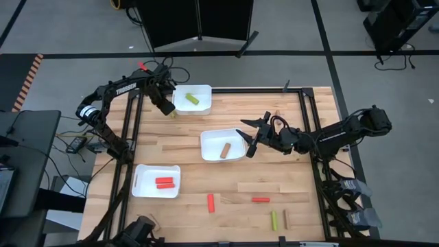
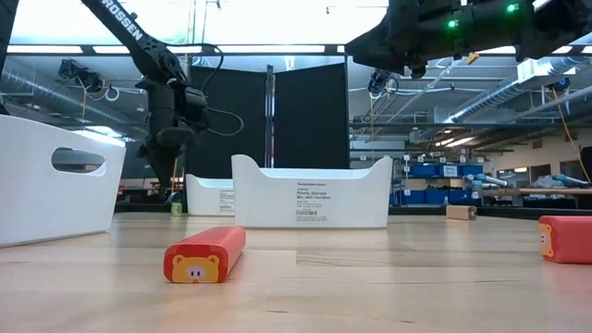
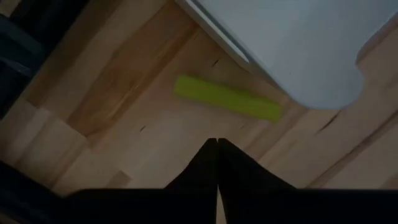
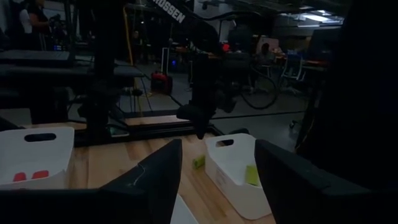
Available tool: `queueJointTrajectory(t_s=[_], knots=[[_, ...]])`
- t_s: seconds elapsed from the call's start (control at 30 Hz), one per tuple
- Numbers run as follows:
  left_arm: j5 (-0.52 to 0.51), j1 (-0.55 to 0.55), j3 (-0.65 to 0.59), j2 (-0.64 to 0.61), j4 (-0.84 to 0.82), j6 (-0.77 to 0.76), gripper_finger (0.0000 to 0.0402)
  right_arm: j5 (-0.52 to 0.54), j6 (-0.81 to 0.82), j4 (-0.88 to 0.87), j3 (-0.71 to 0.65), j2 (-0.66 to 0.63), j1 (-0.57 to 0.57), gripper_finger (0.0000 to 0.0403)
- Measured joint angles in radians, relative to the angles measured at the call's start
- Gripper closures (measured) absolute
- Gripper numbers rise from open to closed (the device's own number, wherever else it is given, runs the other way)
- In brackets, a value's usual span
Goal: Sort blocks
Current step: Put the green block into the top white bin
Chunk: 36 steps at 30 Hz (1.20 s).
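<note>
My left gripper (image 1: 167, 108) is shut and hovers just above a yellow-green block (image 3: 227, 98) that lies flat on the table beside the far white tray (image 1: 193, 99); that tray holds another yellow-green block (image 1: 193, 99). My right gripper (image 1: 250, 135) is open and holds nothing, raised over the right rim of the middle tray (image 1: 221, 146), in which a tan block (image 1: 224, 149) lies. The near-left tray (image 1: 156, 181) holds red blocks (image 1: 164, 182). Loose on the near table lie two red blocks (image 1: 211, 202), (image 1: 260, 200), a yellow-green one (image 1: 274, 219) and a tan one (image 1: 286, 219).
A black frame runs along the table's left, right and far edges. In the low view a red block (image 2: 205, 254) lies close by, another (image 2: 564, 239) at the right. A small tan block (image 1: 278, 113) lies far right. Bare wood lies between the trays and the near blocks.
</note>
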Motion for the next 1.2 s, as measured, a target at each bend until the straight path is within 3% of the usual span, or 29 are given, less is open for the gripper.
queueJointTrajectory(t_s=[0.43, 0.63, 0.77, 0.87, 1.1, 1.2], knots=[[0.004, 0.0, -0.001, 0.0, 0.01, 0.024, 0.0387, 0.0, 0.0, -0.003, 0.0, 0.0, 0.0, 0.0193], [0.0, 0.0, -0.05, -0.001, 0.088, 0.027, 0.0341, 0.0, 0.003, -0.004, 0.0, 0.0, 0.0, 0.0193], [-0.016, 0.003, -0.079, -0.001, 0.155, -0.05, 0.0322, 0.0, 0.003, -0.004, 0.0, 0.0, 0.0, 0.0195], [-0.042, 0.014, -0.08, -0.001, 0.185, -0.077, 0.0331, 0.0, 0.003, -0.004, 0.0, 0.0, 0.0, 0.0194], [-0.068, 0.046, -0.08, -0.001, 0.251, -0.134, 0.0392, 0.0, 0.007, -0.004, 0.0, 0.0, 0.0, 0.0196], [-0.068, 0.045, -0.08, -0.001, 0.266, -0.159, 0.0393, 0.0, 0.007, -0.004, 0.0, 0.0, 0.0, 0.0196]])
